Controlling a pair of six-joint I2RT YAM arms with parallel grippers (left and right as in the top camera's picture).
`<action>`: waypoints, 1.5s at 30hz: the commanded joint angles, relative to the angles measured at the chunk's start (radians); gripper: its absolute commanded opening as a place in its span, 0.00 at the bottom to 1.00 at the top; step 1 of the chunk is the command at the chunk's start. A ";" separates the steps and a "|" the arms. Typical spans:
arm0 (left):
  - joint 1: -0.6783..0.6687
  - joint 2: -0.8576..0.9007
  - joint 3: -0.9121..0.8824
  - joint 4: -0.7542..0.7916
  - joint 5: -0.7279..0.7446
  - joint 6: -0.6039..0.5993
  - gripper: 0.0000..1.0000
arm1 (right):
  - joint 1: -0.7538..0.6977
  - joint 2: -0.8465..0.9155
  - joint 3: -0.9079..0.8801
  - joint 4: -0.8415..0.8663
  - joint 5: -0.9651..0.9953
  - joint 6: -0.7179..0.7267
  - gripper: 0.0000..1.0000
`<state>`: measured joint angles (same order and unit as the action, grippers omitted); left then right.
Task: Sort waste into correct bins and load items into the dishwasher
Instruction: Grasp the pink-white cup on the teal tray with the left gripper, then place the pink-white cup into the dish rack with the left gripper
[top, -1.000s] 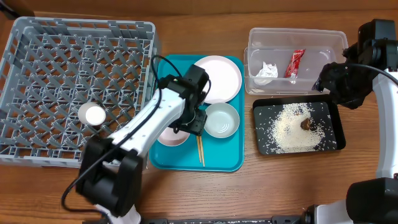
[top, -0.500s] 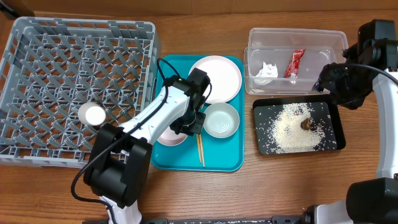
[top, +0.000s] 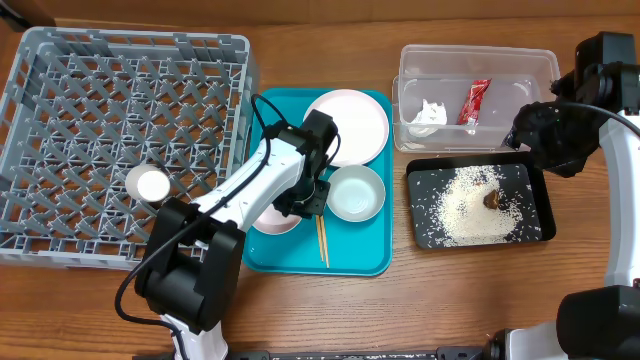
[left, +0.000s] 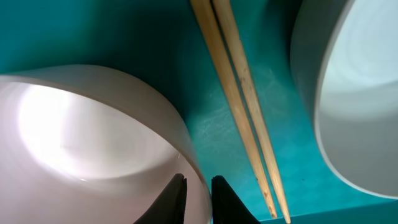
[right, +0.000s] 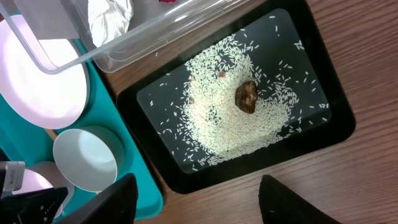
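My left gripper (left: 198, 190) is closing on the rim of the pinkish bowl (left: 93, 137), one finger inside and one outside. The bowl (top: 272, 218) sits on the teal tray (top: 360, 255). Two chopsticks (left: 239, 106) lie beside it, also seen from overhead (top: 322, 241). The pale grey-green bowl (top: 357, 192) and the white plate (top: 352, 125) rest on the same tray. The small white cup (top: 151, 184) stands in the grey dish rack (top: 120, 70). My right gripper (right: 196, 199) is open and empty above the black tray (right: 323, 93), which holds rice (right: 217, 118) and a brown lump (right: 246, 98).
The clear tub (top: 415, 60) at the back right holds the red wrapper (top: 474, 101) and the white tissue (top: 430, 113). Bare wooden table lies in front of the trays. The rack fills the left side.
The left arm's base and elbow shifted slightly between one second ago and half a second ago. Since then nothing has visibly moved.
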<state>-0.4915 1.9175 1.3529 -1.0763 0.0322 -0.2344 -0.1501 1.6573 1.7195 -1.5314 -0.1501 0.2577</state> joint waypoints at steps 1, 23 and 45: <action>-0.009 0.026 0.002 -0.003 -0.006 -0.018 0.15 | -0.003 -0.029 0.030 0.000 0.004 -0.004 0.64; 0.185 -0.239 0.290 -0.056 0.067 0.104 0.04 | -0.003 -0.029 0.030 -0.005 0.004 -0.004 0.64; 0.853 -0.026 0.294 0.018 1.189 0.544 0.04 | -0.003 -0.029 0.030 -0.024 0.004 -0.004 0.63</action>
<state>0.3302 1.8362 1.6424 -1.0615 0.9745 0.2192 -0.1501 1.6573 1.7206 -1.5570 -0.1497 0.2577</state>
